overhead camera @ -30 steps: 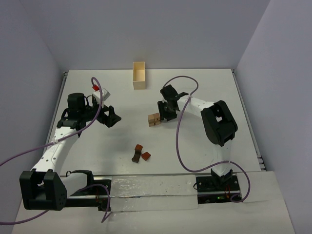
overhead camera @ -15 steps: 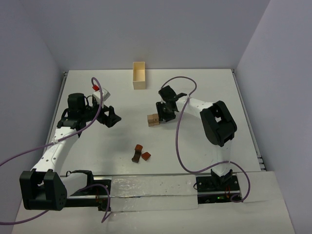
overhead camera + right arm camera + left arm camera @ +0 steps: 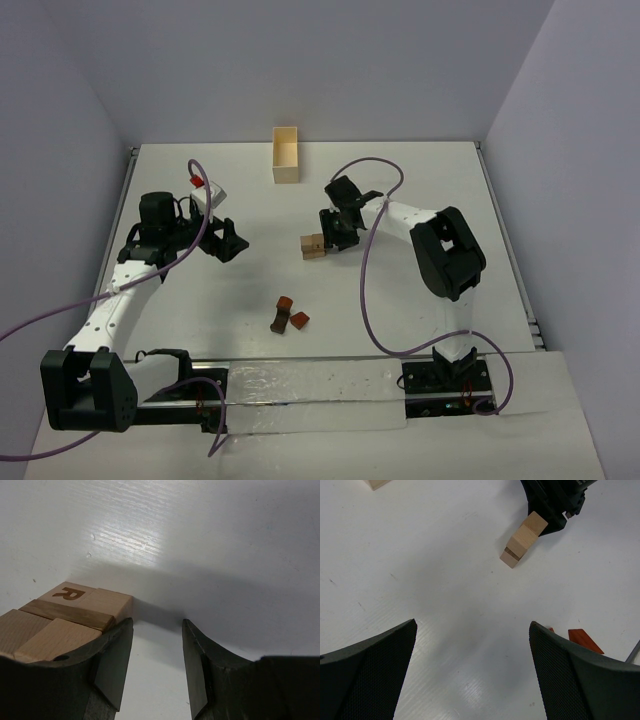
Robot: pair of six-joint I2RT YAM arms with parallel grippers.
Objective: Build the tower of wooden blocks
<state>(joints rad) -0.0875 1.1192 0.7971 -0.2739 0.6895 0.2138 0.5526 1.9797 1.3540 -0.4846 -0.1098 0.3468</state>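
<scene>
Nearest from above: small reddish-brown wooden wedge blocks (image 3: 288,317) loose on white counter (image 3: 420,190); farther back, light tan wooden block cluster (image 3: 313,247) just beside right hand (image 3: 333,240). Left wrist: left hand (image 3: 472,624) spread wide above counter. Right wrist: right hand spread, tan cluster just outside it.

Plenty of room ahead of the left claw (image 3: 472,630): bare surface (image 3: 420,555) runs between its wide-spread fingers and on up to the tan blocks (image 3: 522,545). Those blocks are the obstacle, sitting right up against the outside of one finger (image 3: 112,660) of the right claw (image 3: 156,630), though its own gap is clear. The reddish-brown blocks (image 3: 299,320) lie near the centre, apart from both arms, and the pale box (image 3: 286,155) stands at the far edge.
</scene>
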